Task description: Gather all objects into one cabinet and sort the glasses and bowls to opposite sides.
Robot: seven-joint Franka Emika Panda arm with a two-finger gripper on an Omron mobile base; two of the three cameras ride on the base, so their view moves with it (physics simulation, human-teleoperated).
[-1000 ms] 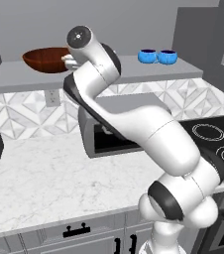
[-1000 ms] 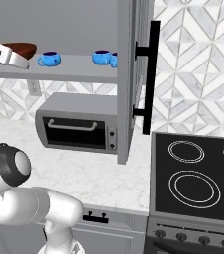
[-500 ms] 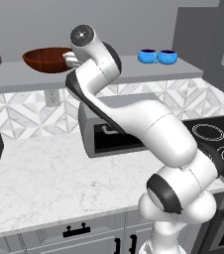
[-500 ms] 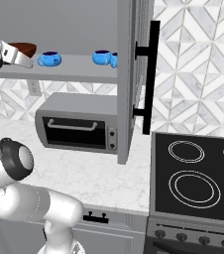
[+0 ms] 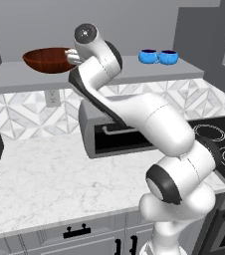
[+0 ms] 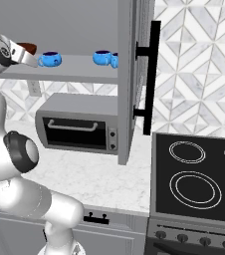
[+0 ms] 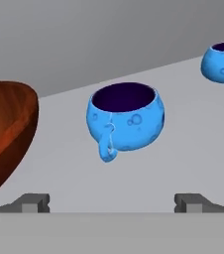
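Grey and flat, the cabinet shelf [image 7: 193, 144] runs across the hand view. One blue cup [image 7: 125, 120] sits at the centre of that frame with its small handle turned toward the camera. The wooden bowl [image 7: 7, 129] fills the left edge, and a second blue cup [image 7: 222, 62] sits at the upper right. In the left base view the bowl stands at the upper left of the shelf, and two more cups [image 5: 158, 56] stand close together toward the upper right.

The claw [image 7: 112, 202] is spread wide with nothing between its tips, which straddle the near cup from short of it.

The risks look plain. The left tip is close to the bowl's flank, so a slightly skewed advance could nudge the bowl along the shelf. The cup is round and squat; closing off-centre, or catching the handle first, would likely spin it or squirt it deeper into the cabinet. Coming in too low could scrape the shelf floor.
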